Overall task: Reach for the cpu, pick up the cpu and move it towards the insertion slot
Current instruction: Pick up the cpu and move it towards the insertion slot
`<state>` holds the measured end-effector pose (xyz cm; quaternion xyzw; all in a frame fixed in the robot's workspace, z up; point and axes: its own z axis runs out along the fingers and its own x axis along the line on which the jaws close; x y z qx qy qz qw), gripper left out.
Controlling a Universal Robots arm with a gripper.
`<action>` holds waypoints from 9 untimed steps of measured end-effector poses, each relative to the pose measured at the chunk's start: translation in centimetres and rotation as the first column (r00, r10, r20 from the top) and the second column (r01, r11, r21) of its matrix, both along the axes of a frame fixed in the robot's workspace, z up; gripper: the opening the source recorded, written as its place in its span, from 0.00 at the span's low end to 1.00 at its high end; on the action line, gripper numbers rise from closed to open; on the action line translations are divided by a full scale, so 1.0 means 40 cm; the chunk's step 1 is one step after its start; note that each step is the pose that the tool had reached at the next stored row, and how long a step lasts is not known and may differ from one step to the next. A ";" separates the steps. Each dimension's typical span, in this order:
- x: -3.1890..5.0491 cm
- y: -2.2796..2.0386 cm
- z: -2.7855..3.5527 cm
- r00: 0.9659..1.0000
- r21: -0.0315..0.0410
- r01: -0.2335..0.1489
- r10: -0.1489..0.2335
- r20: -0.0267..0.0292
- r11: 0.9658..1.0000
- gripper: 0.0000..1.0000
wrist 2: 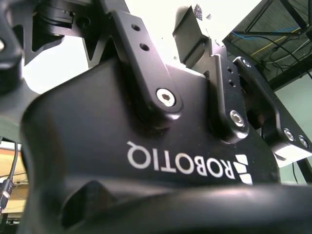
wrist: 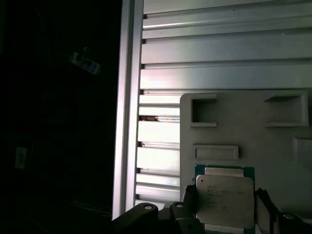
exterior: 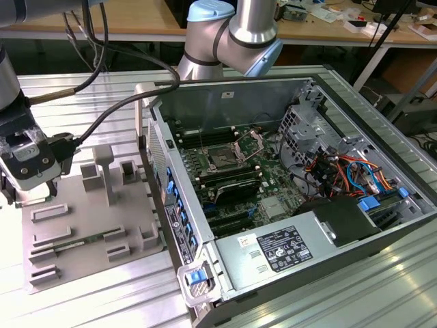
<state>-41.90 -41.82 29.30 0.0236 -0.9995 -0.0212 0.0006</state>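
Exterior view's left: tool (exterior: 29, 186) over grey tray (exterior: 75, 219) | cpu (wrist: 224, 202) likely light, stiff, fragile; best held by opposite edges | tool's grip: on the cpu.

There is one robot arm (exterior: 232, 34) carrying one gripper (exterior: 31, 174). On the single slatted tabletop (exterior: 355, 294) stand one grey tray (exterior: 89, 222) and one open computer case (exterior: 225, 102). The gripper holds one cpu, the tray bears one green memory strip (exterior: 75, 244), and the case holds one insertion slot (exterior: 224, 158), one power supply (exterior: 273, 256) and one grey heatsink (exterior: 273, 208).
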 end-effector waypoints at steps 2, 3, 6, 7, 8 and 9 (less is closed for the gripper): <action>0.000 0.000 0.003 1.000 0.000 0.000 0.000 0.000 1.000 0.55; 0.000 0.000 0.004 1.000 0.000 0.000 0.000 0.000 1.000 0.55; 0.000 0.000 0.010 1.000 0.000 0.000 0.000 0.000 1.000 0.55; 0.000 0.000 0.012 1.000 0.000 0.000 0.000 0.000 1.000 0.55; 0.000 0.000 0.013 1.000 0.000 0.000 0.000 0.000 1.000 0.55; 0.000 0.000 0.015 1.000 0.000 0.000 0.000 0.000 1.000 0.55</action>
